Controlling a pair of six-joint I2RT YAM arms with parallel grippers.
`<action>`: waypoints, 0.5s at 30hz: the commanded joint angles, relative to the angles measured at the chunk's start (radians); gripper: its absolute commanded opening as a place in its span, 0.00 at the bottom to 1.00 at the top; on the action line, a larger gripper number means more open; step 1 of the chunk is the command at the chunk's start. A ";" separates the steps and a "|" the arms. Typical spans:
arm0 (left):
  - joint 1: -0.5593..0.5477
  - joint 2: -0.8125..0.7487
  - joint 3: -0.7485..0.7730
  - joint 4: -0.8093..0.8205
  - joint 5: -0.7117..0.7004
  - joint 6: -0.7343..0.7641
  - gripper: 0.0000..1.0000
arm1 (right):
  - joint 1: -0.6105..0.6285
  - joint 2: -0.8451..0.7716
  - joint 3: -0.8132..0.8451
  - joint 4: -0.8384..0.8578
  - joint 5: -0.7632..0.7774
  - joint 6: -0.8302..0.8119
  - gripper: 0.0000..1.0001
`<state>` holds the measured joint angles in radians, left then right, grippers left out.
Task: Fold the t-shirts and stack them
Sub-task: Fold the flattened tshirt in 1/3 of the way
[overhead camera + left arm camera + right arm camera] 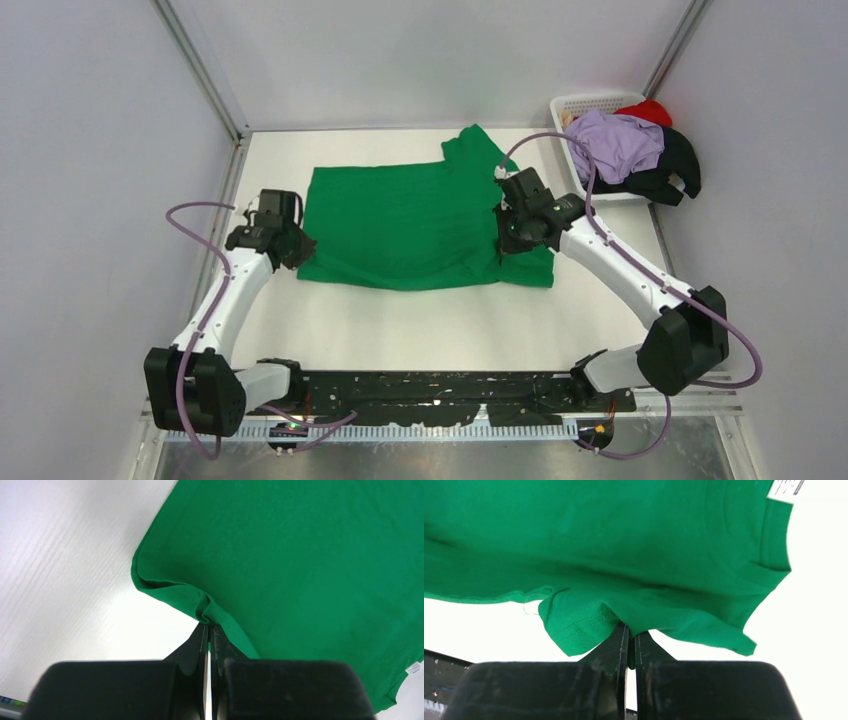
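A bright green t-shirt [410, 215] lies spread across the middle of the white table, one sleeve pointing to the back. My left gripper [296, 250] is shut on the shirt's near left corner; in the left wrist view [210, 625] the cloth [300, 560] bunches at the fingertips. My right gripper [512, 238] is shut on the shirt's right side; in the right wrist view [629, 630] a fold of green cloth [624, 540] sits between the fingers, with a white tag [785, 489] at the top right. Lilac [615, 142], black [668, 170] and red [648, 110] shirts lie piled at the back right.
A white lattice basket [578, 103] stands at the back right corner under the pile of shirts. Grey walls and metal rails bound the table at the left, back and right. The black base rail [430, 390] runs along the near edge.
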<state>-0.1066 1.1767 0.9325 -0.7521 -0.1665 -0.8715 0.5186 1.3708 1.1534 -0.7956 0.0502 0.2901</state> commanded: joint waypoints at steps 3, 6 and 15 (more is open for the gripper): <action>0.028 0.072 0.066 0.084 0.002 0.031 0.00 | -0.055 0.091 0.135 -0.025 0.005 -0.112 0.05; 0.040 0.152 0.131 0.068 0.015 0.041 0.00 | -0.073 0.148 0.180 -0.025 -0.004 -0.137 0.06; 0.069 0.430 0.336 0.011 -0.027 0.015 0.00 | -0.137 0.404 0.388 0.021 0.037 -0.173 0.13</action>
<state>-0.0532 1.5192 1.1816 -0.7288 -0.1623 -0.8524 0.4103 1.7069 1.4479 -0.8223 0.0536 0.1448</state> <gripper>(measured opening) 0.017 0.090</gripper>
